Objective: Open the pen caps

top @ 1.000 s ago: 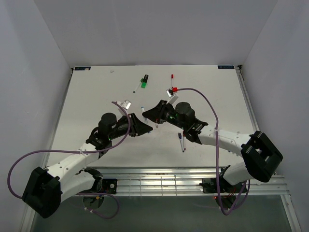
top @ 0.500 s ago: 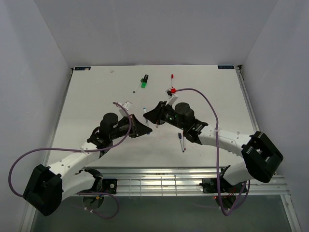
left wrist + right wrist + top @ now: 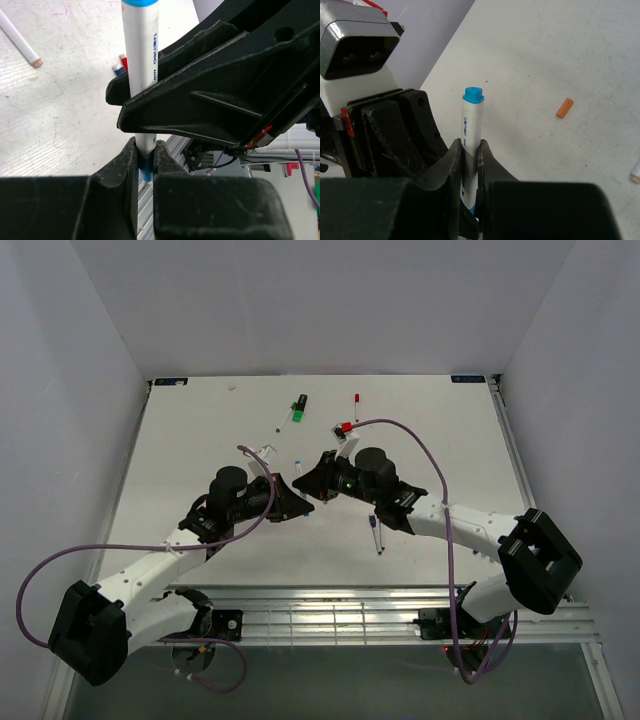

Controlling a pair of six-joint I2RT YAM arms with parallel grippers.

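Both grippers hold one white pen point(image 3: 142, 75) with blue ends above the middle of the table. My left gripper point(image 3: 145, 150) is shut on its lower end, at the blue pen cap point(image 3: 144, 169). My right gripper point(image 3: 470, 150) is shut on the white barrel point(image 3: 470, 122), and the pen's other blue end point(image 3: 473, 95) sticks out above its fingers. In the top view the left gripper point(image 3: 300, 503) and right gripper point(image 3: 312, 482) meet tip to tip. The pen is mostly hidden there.
A black marker with a green cap point(image 3: 298, 408) and a red-tipped pen point(image 3: 356, 400) lie at the back. A dark-tipped pen point(image 3: 374, 533) lies under the right arm. A loose orange cap point(image 3: 564, 107), red and blue caps point(image 3: 121, 64) and a white pen point(image 3: 20, 42) lie on the table.
The right wrist has shifted a little to the left and the left gripper has hardly moved. Both are now shut on the same pen.
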